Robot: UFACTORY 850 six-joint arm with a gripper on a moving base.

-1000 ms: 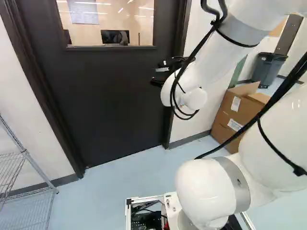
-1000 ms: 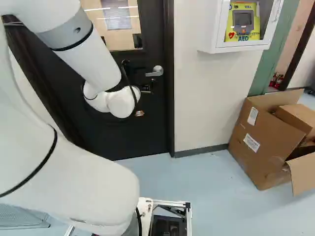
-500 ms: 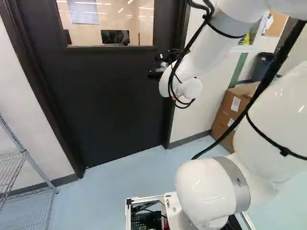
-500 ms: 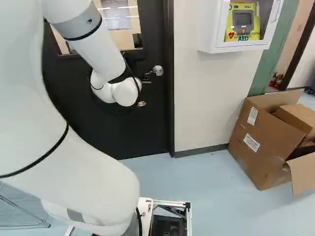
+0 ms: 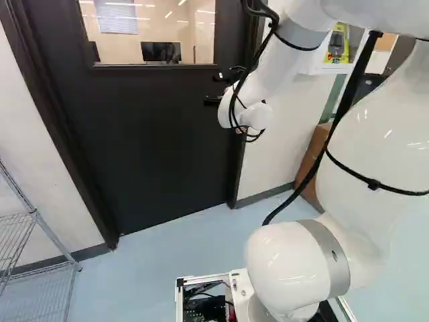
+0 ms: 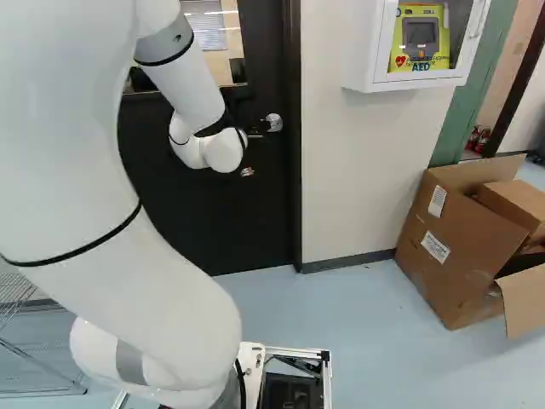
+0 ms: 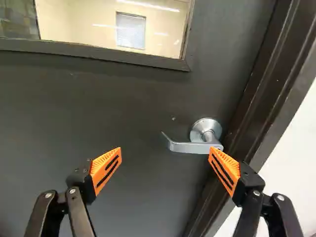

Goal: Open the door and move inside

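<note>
Handle (image 7: 190, 147) crosswise, tip (image 7: 171, 143) away from frame (image 7: 271, 91)

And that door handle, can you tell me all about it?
The handle is smooth and silvery, metal by its look: a lever on a round plate. It sits on the dark door, near the frame and below the window. It lies roughly level, pointing away from the frame. One finger of the open gripper slightly overlaps it in the wrist view; I can't tell whether they touch.
</note>
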